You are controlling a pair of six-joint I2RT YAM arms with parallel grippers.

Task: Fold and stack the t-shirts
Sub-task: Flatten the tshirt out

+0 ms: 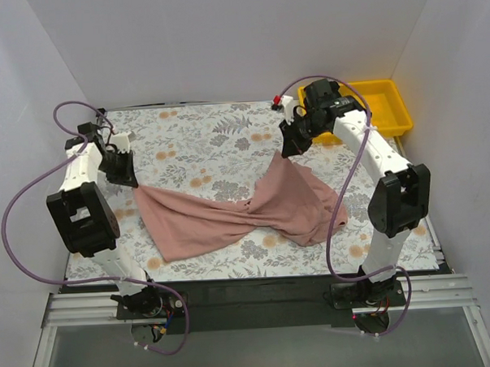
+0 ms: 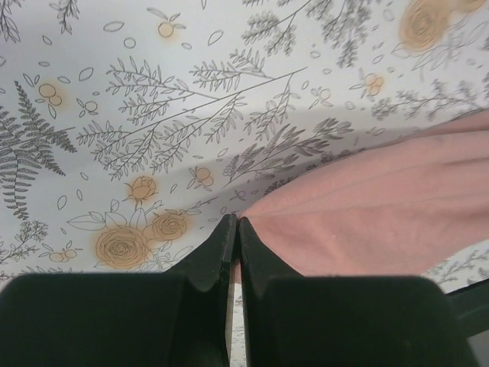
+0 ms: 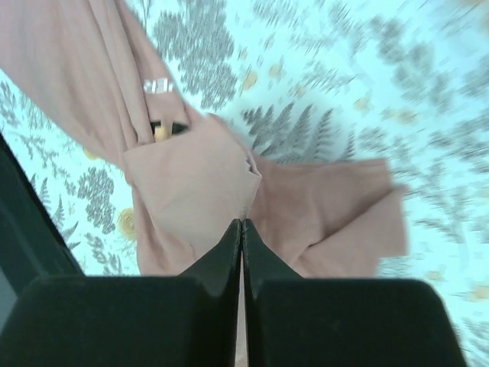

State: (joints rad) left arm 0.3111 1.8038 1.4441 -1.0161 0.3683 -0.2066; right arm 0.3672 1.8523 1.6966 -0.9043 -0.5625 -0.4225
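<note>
top external view: dusty pink cotton t-shirt (image 1: 230, 217) twisted across the floral-covered desk (image 1: 210, 136), opposite ends pinched by left fingers (image 2: 215, 260) and right fingers (image 3: 226, 256)

Floral-patterned table cover (image 1: 202, 132) bare along far centre: passable. Dusty pink cotton t-shirt (image 1: 199, 222), twisted, spans mid-table. Yellow plastic bin (image 1: 393, 127) occupies far-right corner.

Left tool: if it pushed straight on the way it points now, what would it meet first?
The left tool, shut on the edge of the pink t-shirt, would probably meet the floral table cover first, taking the cloth along. How near the cover lies is unclear.
</note>
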